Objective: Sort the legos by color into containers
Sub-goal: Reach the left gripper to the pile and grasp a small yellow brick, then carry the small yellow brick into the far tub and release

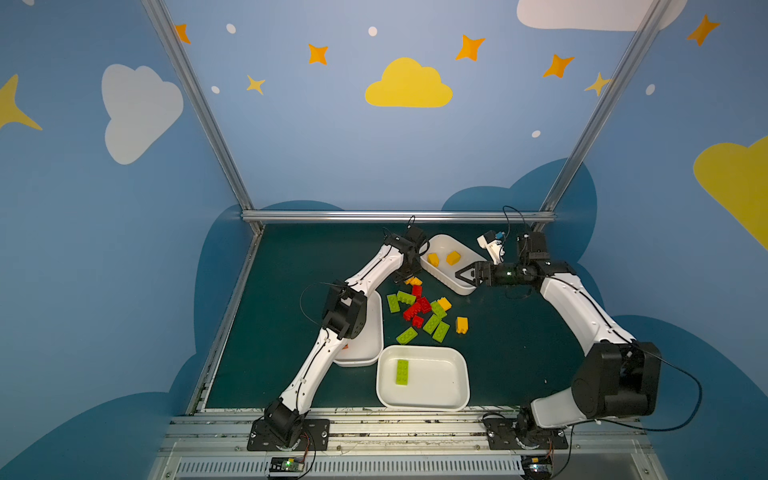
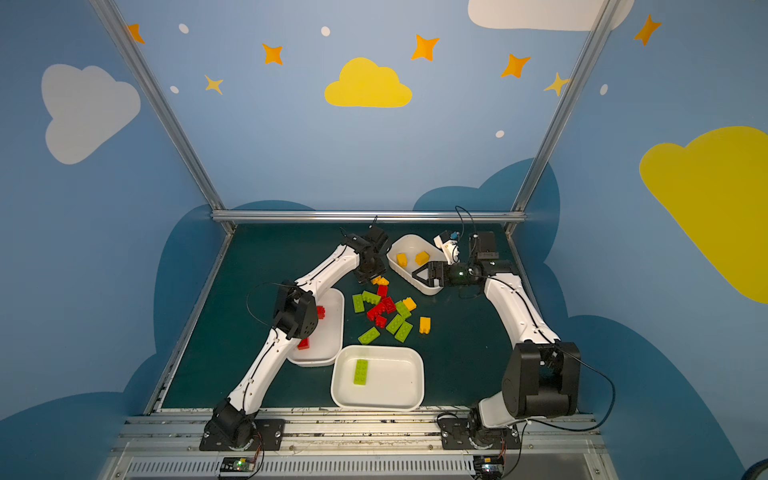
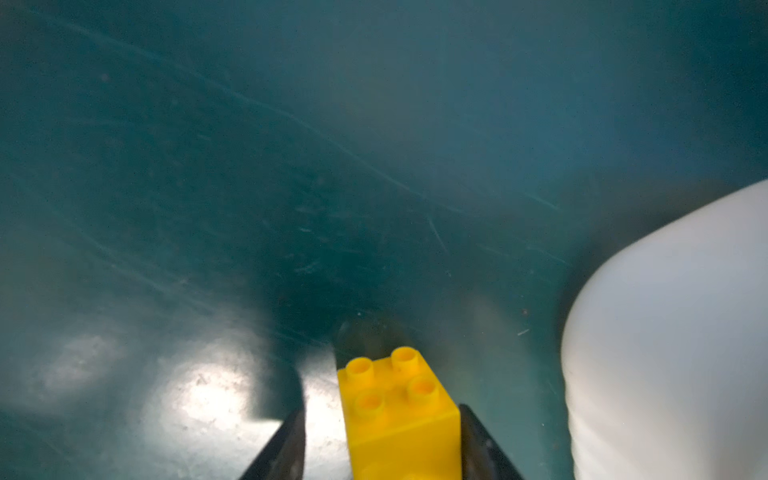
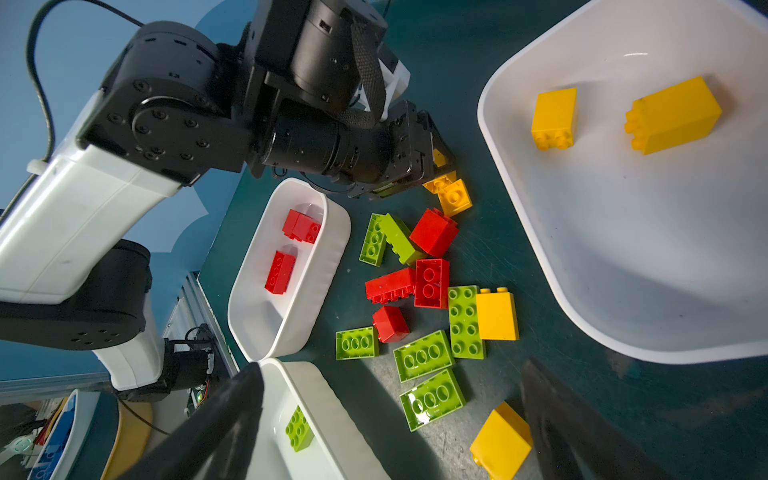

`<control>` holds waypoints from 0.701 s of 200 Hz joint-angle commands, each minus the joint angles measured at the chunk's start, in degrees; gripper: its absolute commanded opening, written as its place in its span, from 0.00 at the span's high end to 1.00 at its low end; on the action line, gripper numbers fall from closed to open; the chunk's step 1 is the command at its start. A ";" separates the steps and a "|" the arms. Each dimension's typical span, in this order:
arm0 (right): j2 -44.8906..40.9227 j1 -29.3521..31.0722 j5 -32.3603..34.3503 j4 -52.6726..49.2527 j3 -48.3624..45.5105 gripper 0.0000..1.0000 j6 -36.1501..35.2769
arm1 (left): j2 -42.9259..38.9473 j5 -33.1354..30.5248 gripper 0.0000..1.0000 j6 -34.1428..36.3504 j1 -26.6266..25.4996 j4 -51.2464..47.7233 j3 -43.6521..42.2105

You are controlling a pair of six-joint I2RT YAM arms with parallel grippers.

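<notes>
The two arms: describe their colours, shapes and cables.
Both the left arm and the right arm have glossy white link shells joined by bulky black joints, and stand on black base plates. Thin black cables loop loosely beside the joints. The left claw and right claw are black, with slim tapered fingers.

You're looking at a booth with blue walls (image 1: pixel 332 158) all round, painted with a yellow cloud (image 1: pixel 408 85), white clouds (image 1: pixel 137 112), orange stars (image 1: pixel 469 47) and darker blue cloud shapes (image 1: pixel 519 195) low down. Silver aluminium posts (image 1: pixel 198 104) and a crossbar (image 1: pixel 395 216) frame the back. The tabletop (image 1: pixel 291 257) is a scuffed dark teal mat with a bright glare patch (image 3: pixel 208 390) in the left wrist view, and a slotted metal rail (image 1: pixel 332 467) runs along the front edge
</notes>
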 commanded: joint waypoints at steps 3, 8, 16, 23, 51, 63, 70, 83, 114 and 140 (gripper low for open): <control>0.00 0.25 -0.55 -1.47 1.59 0.05 -0.73 | 0.45 -1.50 0.51 1.85 0.19 -2.52 0.95; -0.08 0.21 -0.60 -1.39 1.48 0.05 -0.69 | 0.50 -1.75 0.53 2.11 0.19 -2.67 0.88; -0.17 0.24 -0.58 -1.32 1.42 0.05 -0.65 | 0.56 -2.14 0.56 2.54 0.23 -2.90 0.86; -0.25 0.17 -0.51 -1.30 1.31 0.05 -0.69 | 0.48 -2.30 0.59 2.76 0.26 -2.99 0.77; -0.69 0.15 -0.35 -1.41 1.06 0.05 -0.77 | -0.32 -3.77 0.74 4.67 0.73 -3.61 0.77; -0.86 0.10 -0.19 -1.34 1.06 0.05 -0.73 | -1.51 -4.78 0.75 6.30 0.89 -3.63 0.74; -0.96 0.06 -0.16 -1.39 1.01 0.05 -0.73 | -2.27 -5.32 0.75 7.56 0.79 -3.50 0.69; -1.04 -0.11 -0.03 -1.24 1.06 0.05 -0.69 | -3.88 -5.58 0.75 9.89 0.80 -3.09 0.69; -0.88 -0.53 0.22 -0.54 1.24 0.05 -0.04 | -8.08 -5.27 0.75 17.25 -0.14 -0.90 0.22; -0.97 -0.79 0.23 0.15 1.31 0.05 0.48 | -12.26 -2.01 0.77 25.54 -1.21 5.98 -3.47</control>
